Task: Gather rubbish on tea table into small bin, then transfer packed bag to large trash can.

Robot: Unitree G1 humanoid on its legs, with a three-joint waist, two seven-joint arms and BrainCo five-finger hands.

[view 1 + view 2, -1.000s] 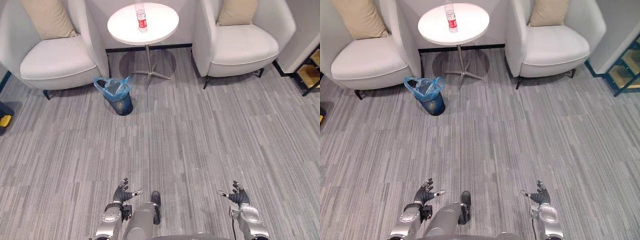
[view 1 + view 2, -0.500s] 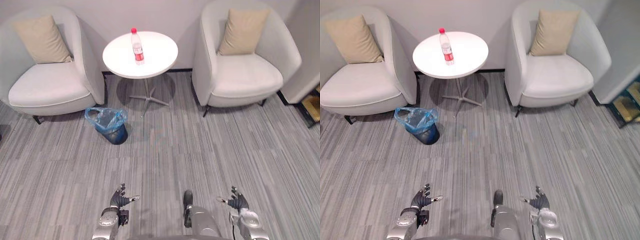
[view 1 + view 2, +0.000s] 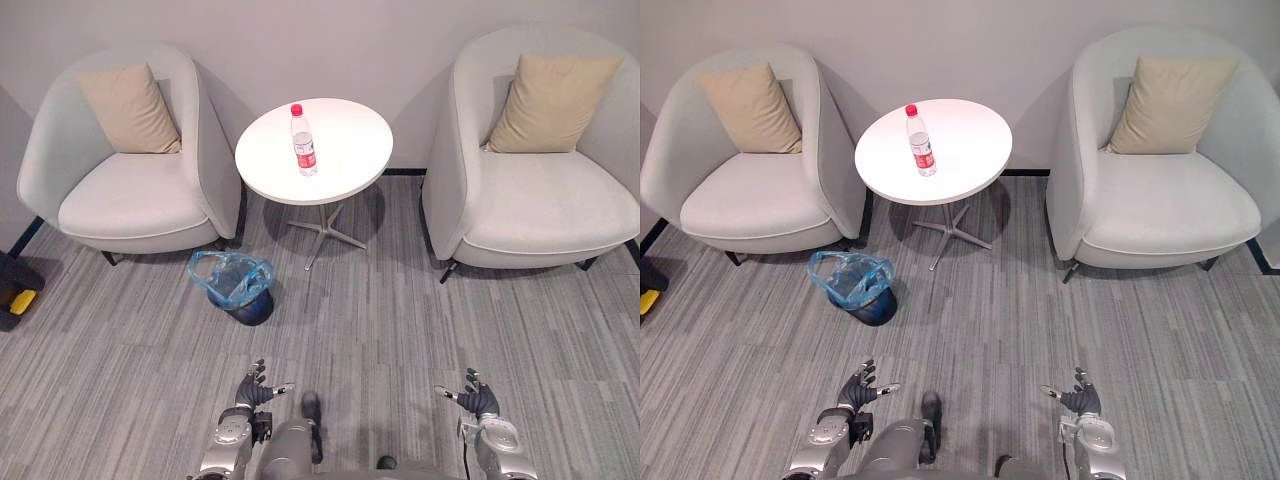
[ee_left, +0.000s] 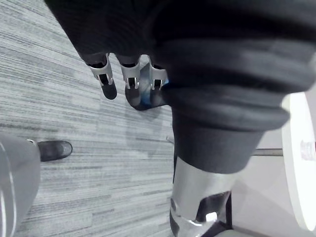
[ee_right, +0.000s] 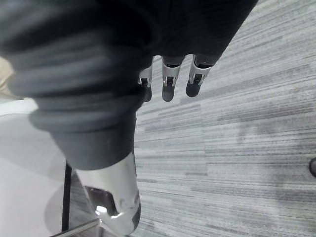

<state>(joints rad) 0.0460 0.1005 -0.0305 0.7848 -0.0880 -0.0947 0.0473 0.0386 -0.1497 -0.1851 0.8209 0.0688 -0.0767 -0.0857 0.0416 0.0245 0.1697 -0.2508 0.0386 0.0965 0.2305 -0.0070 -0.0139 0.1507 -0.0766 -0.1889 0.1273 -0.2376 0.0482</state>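
Two armchairs [image 3: 130,195] are set at 9 and 3 o'clock of the tea table [image 3: 350,165], on grey carpet [image 3: 400,320]. The bottle [image 3: 303,142] is stood upright at its centre, cap up; the small bin [image 3: 235,290], contents unclear, at 7 o'clock. At 6 o'clock the left hand [image 3: 252,392] and right hand [image 3: 478,398] are held empty, fingers spread.

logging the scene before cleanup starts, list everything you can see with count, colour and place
tea table: 1, white, round, between the chairs
bottle: 1, clear, red cap and label, upright on the tea table
small bin: 1, dark, blue bag liner, on the floor near the left chair
armchairs: 2, off-white, either side of the tea table
cushions: 2, beige, one in each chair
carpet: grey, striped
unclear item: 1, black and yellow, far left edge
left hand: silver and dark, open, above the carpet
right hand: same, open
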